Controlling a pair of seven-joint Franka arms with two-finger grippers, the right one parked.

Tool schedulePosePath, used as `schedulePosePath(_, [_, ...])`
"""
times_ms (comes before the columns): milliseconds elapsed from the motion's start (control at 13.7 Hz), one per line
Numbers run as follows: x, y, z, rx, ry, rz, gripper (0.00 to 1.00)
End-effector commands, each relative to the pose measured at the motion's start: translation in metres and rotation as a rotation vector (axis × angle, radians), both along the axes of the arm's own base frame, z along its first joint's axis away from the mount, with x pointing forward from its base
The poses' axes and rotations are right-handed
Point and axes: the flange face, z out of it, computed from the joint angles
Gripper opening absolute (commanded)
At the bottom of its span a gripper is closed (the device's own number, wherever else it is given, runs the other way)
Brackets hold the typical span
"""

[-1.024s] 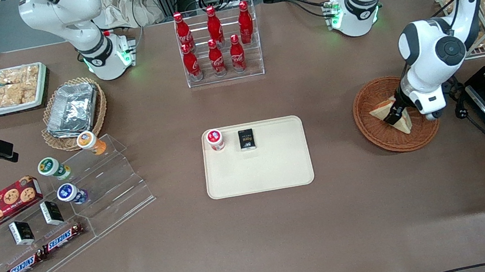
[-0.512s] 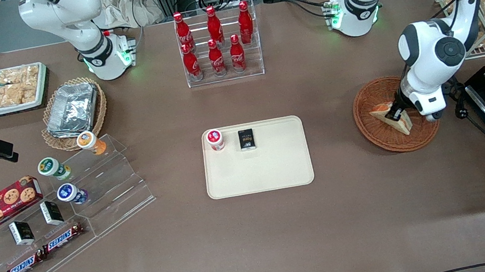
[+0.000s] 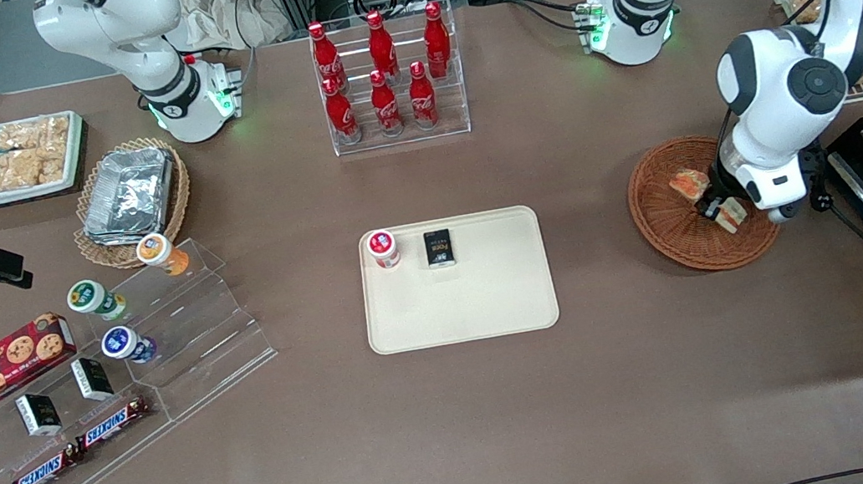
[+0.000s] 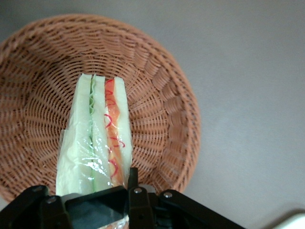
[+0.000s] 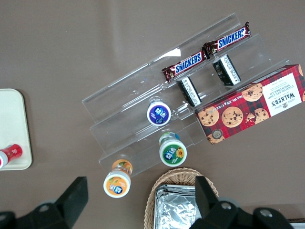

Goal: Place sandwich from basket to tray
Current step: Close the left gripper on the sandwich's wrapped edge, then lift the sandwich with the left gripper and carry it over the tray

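Sandwich (image 4: 97, 138) lifted since a moment ago, now hanging above the basket (image 3: 670, 229).

Clamped between the fingers of the gripper (image 3: 715, 208), tipped up on edge, no longer lying flat on the weave. Basket rim just below; bare brown desk open between it and the tray (image 3: 490, 301), itself holding two small items near one corner.
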Motion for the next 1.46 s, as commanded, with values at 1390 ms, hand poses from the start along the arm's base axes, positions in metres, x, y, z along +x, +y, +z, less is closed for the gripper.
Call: schedulePosePath(1390, [0.025,-0.323,0.153,-0.193,-0.117,-0.54,0.0])
